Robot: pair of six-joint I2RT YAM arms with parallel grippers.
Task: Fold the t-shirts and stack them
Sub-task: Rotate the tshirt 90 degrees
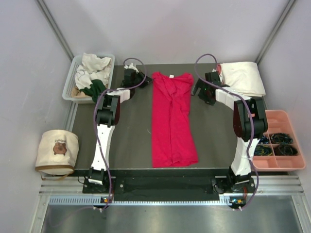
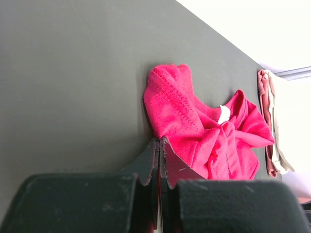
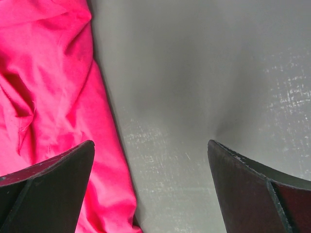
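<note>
Soft cloth t-shirt (image 1: 171, 119); matt table (image 1: 131, 141)

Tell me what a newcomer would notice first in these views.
The red t-shirt, folded into a long strip down the middle of the table, dominates. The left hand is closed at its collar end, seemingly pinching the edge, while the right hand hangs wide open over the opposite edge. A bin of crumpled shirts sits far left.

One crimson-red cloth t-shirt (image 1: 172, 121), one white plastic basket (image 1: 69, 80), one pink divided tray (image 1: 279, 121) and one beige fabric bag (image 1: 57, 148) are showing.
</note>
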